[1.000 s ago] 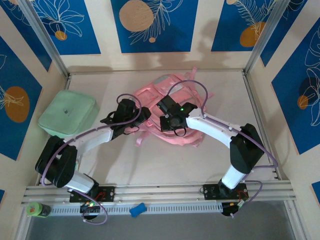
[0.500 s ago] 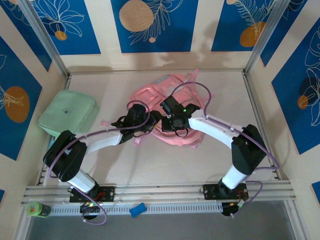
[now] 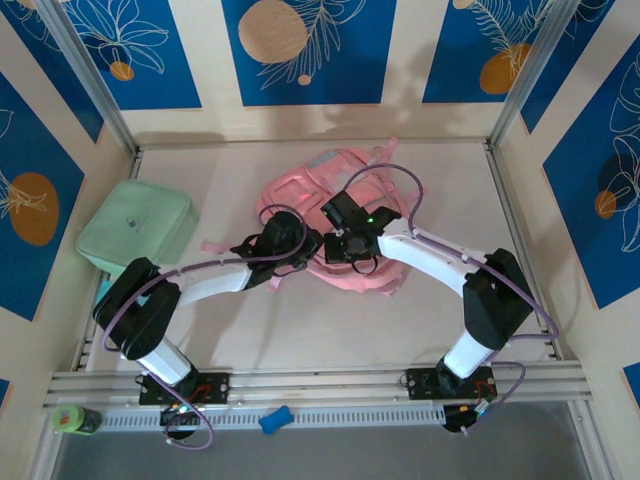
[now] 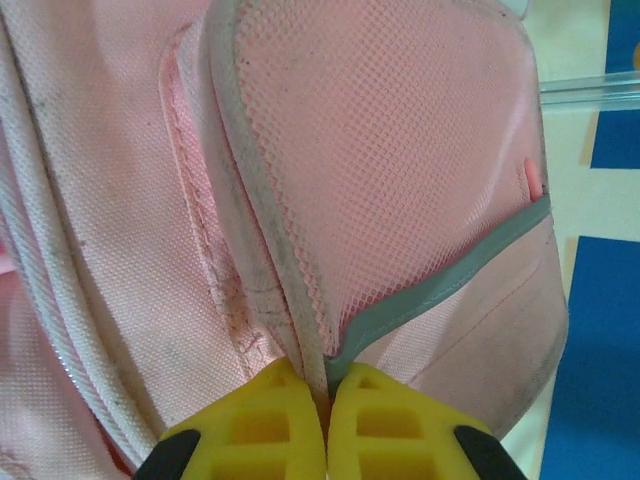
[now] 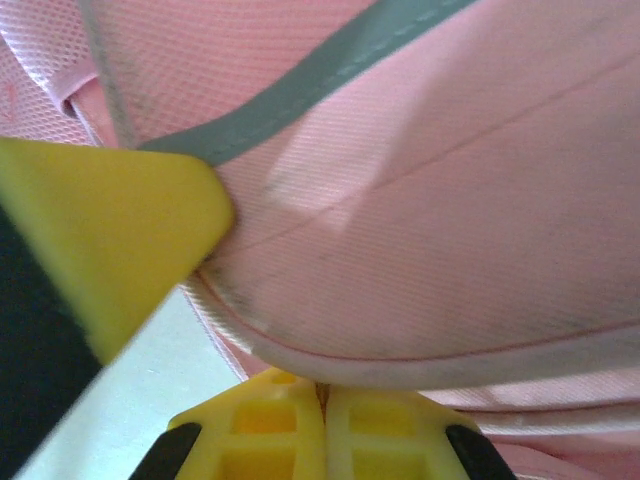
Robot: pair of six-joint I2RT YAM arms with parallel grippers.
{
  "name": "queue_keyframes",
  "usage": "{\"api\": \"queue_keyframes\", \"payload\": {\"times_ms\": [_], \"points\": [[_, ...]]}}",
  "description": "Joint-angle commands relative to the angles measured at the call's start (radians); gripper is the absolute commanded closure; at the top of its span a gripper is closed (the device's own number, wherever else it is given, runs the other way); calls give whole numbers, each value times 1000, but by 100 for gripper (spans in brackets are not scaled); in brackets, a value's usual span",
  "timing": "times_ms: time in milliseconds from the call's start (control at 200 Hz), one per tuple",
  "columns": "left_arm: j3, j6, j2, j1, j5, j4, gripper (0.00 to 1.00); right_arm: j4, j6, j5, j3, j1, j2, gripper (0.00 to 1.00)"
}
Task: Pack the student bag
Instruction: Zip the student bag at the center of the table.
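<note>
The student bag (image 3: 305, 180) is a pink backpack lying crumpled at the table's middle, with both grippers at its near side. My left gripper (image 3: 301, 243) is shut, its yellow fingers (image 4: 262, 420) pinching the grey-trimmed edge of the bag's (image 4: 380, 150) mesh pocket. My right gripper (image 3: 336, 246) is shut on a piped seam along the edge of the bag (image 5: 450, 200). In the right wrist view a yellow finger (image 5: 110, 225) of the left gripper presses against the same fabric, close beside my right gripper (image 5: 322, 392). What lies inside the bag is hidden.
A mint green square soft case (image 3: 137, 226) lies at the left, near the side wall. On the front rail sit a small blue object (image 3: 275, 418) and a green roll (image 3: 70, 418). Walls with metal posts close in the table on three sides.
My left arm has swung right from beside the bag onto its near edge, and its jaws have shut on the pocket trim. The right gripper has kept its hold and place.
</note>
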Motion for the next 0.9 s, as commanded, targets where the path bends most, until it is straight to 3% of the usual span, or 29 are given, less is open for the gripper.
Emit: {"api": "queue_keyframes", "payload": {"times_ms": [0,250,365,515,585,730,895], "points": [[-46,129,-39,80,-78,-135,100,-114,-33,32,-4,-54,-80,100],[-33,392,-126,214,-13,-319,100,-164,-139,-2,-43,-206,-111,100],[-5,480,-159,267,-6,-401,100,-185,-155,-6,-23,-230,-85,100],[10,580,-174,378,76,-422,100,-187,-172,23,-27,-157,-86,100],[52,641,-137,436,151,-443,100,-175,-171,5,-31,-92,-79,100],[131,736,-64,508,194,-444,100,-124,-134,-43,0,56,-46,100],[215,854,-23,535,180,-470,100,-153,-96,18,26,40,-8,100]]}}
